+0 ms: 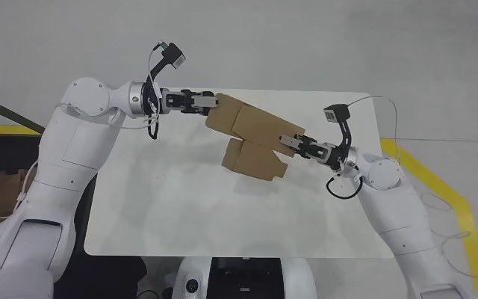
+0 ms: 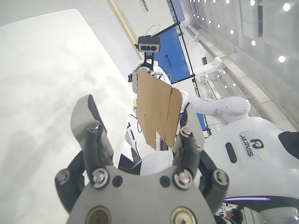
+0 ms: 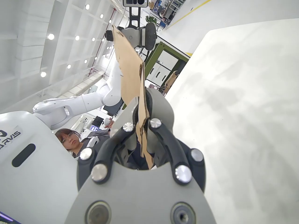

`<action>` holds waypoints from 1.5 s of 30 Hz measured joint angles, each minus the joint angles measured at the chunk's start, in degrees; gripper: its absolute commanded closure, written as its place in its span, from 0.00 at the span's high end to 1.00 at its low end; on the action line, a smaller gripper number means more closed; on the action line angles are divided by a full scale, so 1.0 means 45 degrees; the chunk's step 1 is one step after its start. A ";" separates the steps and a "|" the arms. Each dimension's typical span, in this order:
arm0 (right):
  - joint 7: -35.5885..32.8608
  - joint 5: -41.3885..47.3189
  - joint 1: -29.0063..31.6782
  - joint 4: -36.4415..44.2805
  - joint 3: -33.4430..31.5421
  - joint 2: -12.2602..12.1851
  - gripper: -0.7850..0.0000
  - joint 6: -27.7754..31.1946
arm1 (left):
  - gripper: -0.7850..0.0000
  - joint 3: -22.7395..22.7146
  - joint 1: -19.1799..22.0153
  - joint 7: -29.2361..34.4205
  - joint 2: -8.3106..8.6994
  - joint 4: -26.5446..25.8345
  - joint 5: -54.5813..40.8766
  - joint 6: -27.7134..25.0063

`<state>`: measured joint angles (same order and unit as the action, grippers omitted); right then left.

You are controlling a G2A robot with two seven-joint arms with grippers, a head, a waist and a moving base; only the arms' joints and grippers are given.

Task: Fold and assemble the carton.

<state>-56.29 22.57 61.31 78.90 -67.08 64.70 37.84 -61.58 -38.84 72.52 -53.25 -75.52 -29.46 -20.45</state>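
Place: robotics test hall, industrial.
Landmark: white worktable [image 1: 224,217].
Beside the table: yellow floor lines [image 1: 427,176].
Beyond the table: blue partition panels [image 2: 174,47], green cabinet [image 3: 163,62].
Above the table: rows of ceiling spotlights [image 2: 286,6].

A white table [image 1: 187,209] stands on a grey floor [image 1: 336,45] marked with yellow tape [image 1: 420,173].

A white tabletop [image 1: 187,209] with rounded corners stands on a pale grey floor [image 1: 299,37], with a yellow floor line [image 1: 418,168] at the frame's right. Round ceiling lights [image 2: 286,6], blue wall panels [image 2: 174,54] and a green cabinet [image 3: 163,62] lie beyond.
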 measured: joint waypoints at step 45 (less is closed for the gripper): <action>0.5231 -0.2382 0.2112 0.4648 -0.1707 -0.0329 0.00 -0.9601 | 1.00 -0.1273 -0.2776 -0.2425 0.0425 -0.2689 0.3333 0.0076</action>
<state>-32.75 11.85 70.82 99.82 -74.76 63.23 -5.37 -67.31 -51.33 61.60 -51.34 -87.62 -14.46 -20.11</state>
